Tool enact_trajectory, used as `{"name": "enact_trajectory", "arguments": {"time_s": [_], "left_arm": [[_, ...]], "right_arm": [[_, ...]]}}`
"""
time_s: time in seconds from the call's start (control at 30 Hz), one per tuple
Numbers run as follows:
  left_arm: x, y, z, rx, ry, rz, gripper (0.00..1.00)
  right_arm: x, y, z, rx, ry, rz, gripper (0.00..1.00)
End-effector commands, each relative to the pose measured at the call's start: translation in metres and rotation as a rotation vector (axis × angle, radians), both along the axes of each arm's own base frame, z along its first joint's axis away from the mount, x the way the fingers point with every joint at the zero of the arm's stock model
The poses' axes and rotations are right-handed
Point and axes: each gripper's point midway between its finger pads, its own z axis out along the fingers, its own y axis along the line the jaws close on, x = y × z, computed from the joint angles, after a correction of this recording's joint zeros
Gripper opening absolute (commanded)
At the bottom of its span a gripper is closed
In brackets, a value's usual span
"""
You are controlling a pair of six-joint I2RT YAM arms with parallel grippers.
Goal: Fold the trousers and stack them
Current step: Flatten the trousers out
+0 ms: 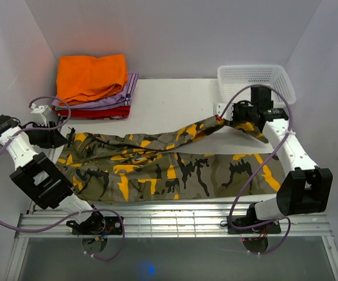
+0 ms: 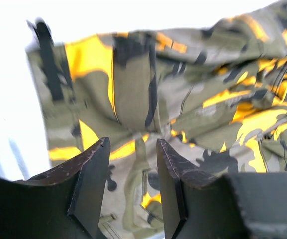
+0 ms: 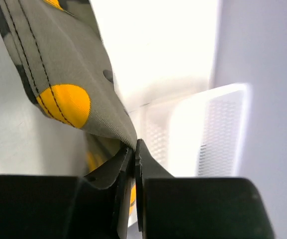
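The camouflage trousers [image 1: 174,170] lie lengthwise across the white table, waist end at the left. One leg is pulled up off the table toward the back right. My right gripper [image 1: 222,119] is shut on that leg, short of its end. In the right wrist view the cloth [image 3: 58,59] runs down into the closed jaws of the right gripper [image 3: 135,144]. My left gripper [image 1: 63,137] hovers at the waist end. In the left wrist view it [image 2: 132,142] is open, with the trousers [image 2: 183,99] below and nothing between the fingers.
A stack of folded clothes [image 1: 92,76], orange on top of lilac and red, sits at the back left. A white mesh basket [image 1: 255,79] stands at the back right, close behind the right gripper, and shows as well [image 3: 203,134] in the right wrist view. Walls close in both sides.
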Motion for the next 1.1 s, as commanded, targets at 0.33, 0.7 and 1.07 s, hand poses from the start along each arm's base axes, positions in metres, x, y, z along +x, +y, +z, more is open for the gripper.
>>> {"name": "enact_trajectory", "arguments": {"time_s": [0.33, 0.7, 1.07], "left_arm": [[0.015, -0.035, 0.077, 0.102, -0.314, -0.195, 0.56], [0.007, -0.047, 0.054, 0.062, -0.258, -0.202, 0.56], [0.012, -0.038, 0.035, 0.052, -0.207, -0.131, 0.57]], "right_arm": [[-0.162, 0.095, 0.031, 0.274, 0.963, -0.027, 0.08], [-0.048, 0.028, -0.012, 0.443, 1.041, -0.287, 0.08], [0.047, -0.043, 0.009, 0.297, 0.570, -0.669, 0.96]]}}
